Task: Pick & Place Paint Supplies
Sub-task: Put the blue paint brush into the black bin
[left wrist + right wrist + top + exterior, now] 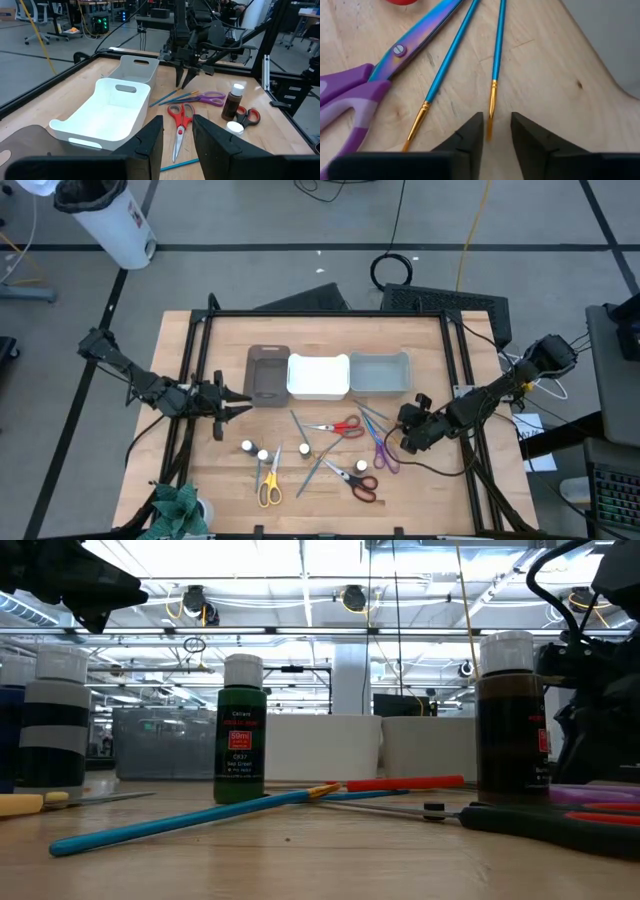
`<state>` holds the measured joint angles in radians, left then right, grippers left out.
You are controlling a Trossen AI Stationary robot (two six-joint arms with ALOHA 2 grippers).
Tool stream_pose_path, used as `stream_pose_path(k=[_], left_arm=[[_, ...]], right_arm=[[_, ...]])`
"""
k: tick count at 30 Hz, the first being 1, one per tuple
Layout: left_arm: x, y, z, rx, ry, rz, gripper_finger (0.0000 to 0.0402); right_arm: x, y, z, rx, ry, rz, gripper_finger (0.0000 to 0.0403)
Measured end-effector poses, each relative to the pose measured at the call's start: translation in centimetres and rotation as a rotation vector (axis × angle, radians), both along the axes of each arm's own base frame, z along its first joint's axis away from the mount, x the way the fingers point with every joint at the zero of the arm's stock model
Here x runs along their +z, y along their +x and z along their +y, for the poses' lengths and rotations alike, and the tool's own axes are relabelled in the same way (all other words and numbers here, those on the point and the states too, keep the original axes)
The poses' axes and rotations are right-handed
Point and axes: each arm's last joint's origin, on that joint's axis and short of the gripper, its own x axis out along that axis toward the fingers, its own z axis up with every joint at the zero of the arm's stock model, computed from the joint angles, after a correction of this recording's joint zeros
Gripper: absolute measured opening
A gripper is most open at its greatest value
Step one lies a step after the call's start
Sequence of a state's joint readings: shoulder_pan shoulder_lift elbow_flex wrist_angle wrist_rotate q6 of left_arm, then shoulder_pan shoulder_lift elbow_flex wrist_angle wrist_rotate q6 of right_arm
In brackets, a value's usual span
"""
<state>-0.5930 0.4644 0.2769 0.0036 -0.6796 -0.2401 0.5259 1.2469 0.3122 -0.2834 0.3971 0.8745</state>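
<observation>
Start at the right tool [493, 131]. It sits low over the bench [420, 490], with its fingers drawn in to a narrow gap around the bristle tip of a blue brush [496, 60]. Note that the tip lies between the fingers; you cannot yet confirm a firm grip, and the brush lies flat on the wood. A second blue brush [445, 65] lies just beside it, and the purple scissors [365, 85] are next to that.

The left tool [222, 402] waits at the left side of the bench, near the brown bin [268, 375]. Its fingers stand partly apart and hold nothing.

Judge progress as early. The brown bin, the white bin [318, 376] and the grey bin [380, 373] all show empty from above. Still loose on the bench are:
- the red scissors [340, 427], the yellow scissors [270, 485] and the black and red scissors [358, 480];
- four small white-capped bottles, one of them here [247, 447];
- several thin brushes.

Treat every item as still to be placed.
</observation>
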Motion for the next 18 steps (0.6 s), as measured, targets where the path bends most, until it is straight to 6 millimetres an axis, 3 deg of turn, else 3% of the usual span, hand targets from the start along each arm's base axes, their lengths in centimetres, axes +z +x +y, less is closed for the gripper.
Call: stream_pose_path(k=[9,18], left_arm=[[0.00,0.00,0.00,0.000,0.000,0.000,0.0113],[0.00,0.00,0.00,0.000,0.000,0.000,0.0113]], right_arm=[[-0.02,-0.02,0.05,0.002,0.021,0.009,0.0006],[0.31,0.22,0.23,-0.004,0.059,-0.024,0.0001]])
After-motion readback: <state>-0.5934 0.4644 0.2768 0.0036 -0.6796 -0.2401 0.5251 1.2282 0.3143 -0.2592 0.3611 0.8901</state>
